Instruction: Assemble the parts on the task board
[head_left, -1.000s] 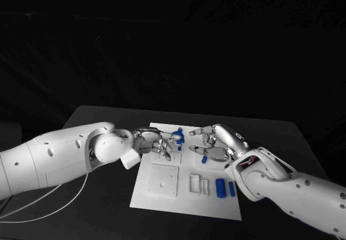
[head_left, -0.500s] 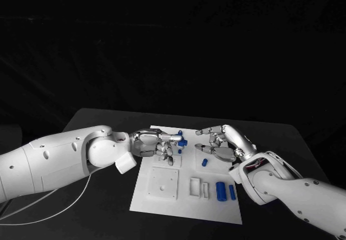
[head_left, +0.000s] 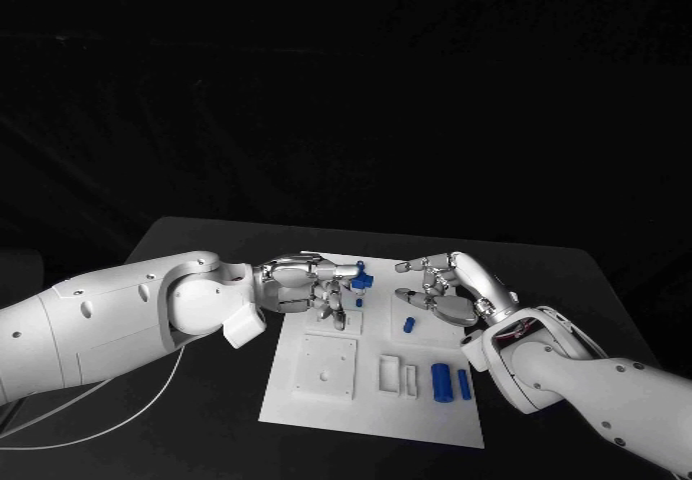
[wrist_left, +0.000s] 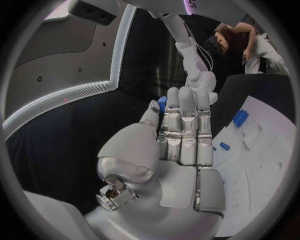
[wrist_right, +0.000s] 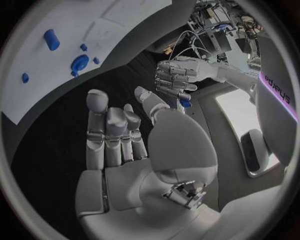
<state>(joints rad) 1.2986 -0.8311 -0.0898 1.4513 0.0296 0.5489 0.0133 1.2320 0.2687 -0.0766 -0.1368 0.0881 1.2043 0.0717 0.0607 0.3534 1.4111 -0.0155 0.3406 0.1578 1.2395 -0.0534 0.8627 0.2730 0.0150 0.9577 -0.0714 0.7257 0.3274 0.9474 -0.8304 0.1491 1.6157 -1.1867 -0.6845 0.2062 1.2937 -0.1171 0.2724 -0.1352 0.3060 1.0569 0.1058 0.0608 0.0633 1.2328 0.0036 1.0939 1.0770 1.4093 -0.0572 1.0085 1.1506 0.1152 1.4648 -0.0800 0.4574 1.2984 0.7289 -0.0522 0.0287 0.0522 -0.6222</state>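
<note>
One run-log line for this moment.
left hand: holds blue part | right hand: open, empty | task board: parts still loose

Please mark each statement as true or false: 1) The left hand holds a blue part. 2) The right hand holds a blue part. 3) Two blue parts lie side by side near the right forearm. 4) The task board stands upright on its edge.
1) The left hand holds a blue part: true.
2) The right hand holds a blue part: false, it is open and holds nothing.
3) Two blue parts lie side by side near the right forearm: true.
4) The task board stands upright: false, it lies flat on the black table.
</note>
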